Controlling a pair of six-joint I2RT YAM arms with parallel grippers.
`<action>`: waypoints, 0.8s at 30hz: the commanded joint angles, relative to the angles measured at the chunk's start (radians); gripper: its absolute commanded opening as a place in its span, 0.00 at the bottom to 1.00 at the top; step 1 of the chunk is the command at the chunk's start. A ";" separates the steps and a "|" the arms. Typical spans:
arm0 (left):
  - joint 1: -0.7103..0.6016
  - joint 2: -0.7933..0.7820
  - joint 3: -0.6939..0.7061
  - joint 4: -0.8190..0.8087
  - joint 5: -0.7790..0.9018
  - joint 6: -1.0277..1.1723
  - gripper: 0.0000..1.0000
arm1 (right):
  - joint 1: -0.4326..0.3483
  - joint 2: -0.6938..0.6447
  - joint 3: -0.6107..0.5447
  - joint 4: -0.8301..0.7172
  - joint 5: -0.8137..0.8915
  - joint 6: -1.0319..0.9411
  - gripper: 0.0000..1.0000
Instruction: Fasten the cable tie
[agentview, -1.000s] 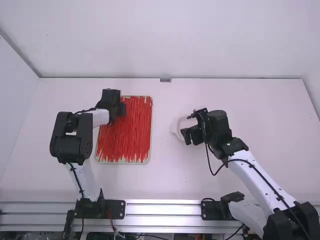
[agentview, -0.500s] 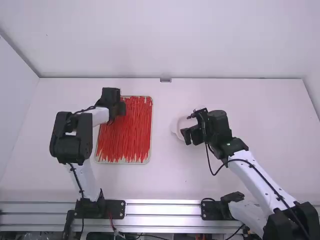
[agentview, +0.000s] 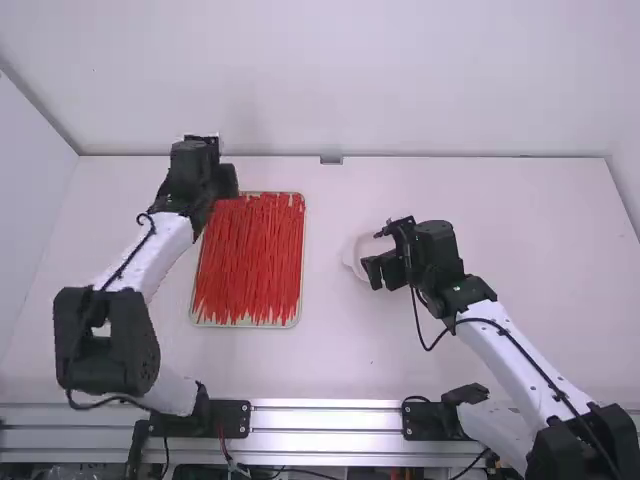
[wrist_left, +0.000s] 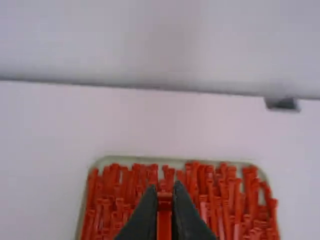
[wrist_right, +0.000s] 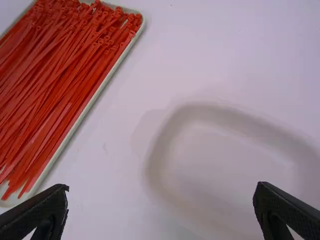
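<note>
Left hand (wrist_left: 163, 192) pinching cable tie (wrist_left: 163, 223), near tray (wrist_left: 175, 160) far edge

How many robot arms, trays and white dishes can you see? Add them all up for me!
Robot arms: 2 (left end effector, right end effector)
Trays, heaped with red cable ties: 1
White dishes: 1
Total: 4

White dish (wrist_right: 225, 155) on table (agentview: 500, 200); grey bracket (agentview: 331, 159) at far edge.
</note>
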 joint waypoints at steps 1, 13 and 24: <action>0.002 -0.111 0.025 -0.032 0.033 0.011 0.02 | -0.002 -0.014 0.034 0.006 -0.002 0.008 0.99; 0.002 -0.458 -0.105 -0.103 0.032 0.011 0.02 | -0.012 -0.014 0.034 0.018 -0.010 0.039 0.99; 0.000 -0.615 -0.408 0.142 0.119 -0.080 0.02 | 0.028 -0.014 0.034 0.115 -0.010 0.101 0.99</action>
